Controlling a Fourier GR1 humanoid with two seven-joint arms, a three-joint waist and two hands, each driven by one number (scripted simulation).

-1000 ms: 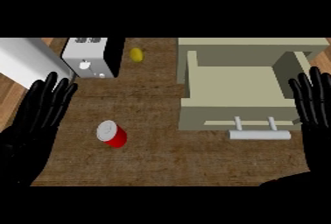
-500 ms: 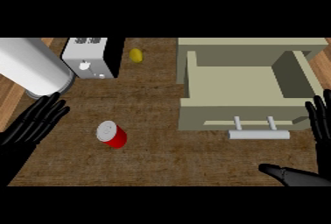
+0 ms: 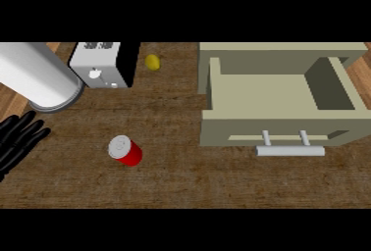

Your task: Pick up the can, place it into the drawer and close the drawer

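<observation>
Can [image 3: 124, 150] stands untouched left of the open drawer [image 3: 279, 90]; left hand [image 3: 18, 139], fingers straight, should wrap its sides squarely.

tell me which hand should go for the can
Left, probably. The left hand shows open at the view's left edge, on the can's side. The right hand is out of view.

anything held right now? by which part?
Nothing held. The left hand is open at the left edge, apart from the red can; the right hand is out of view.
</observation>
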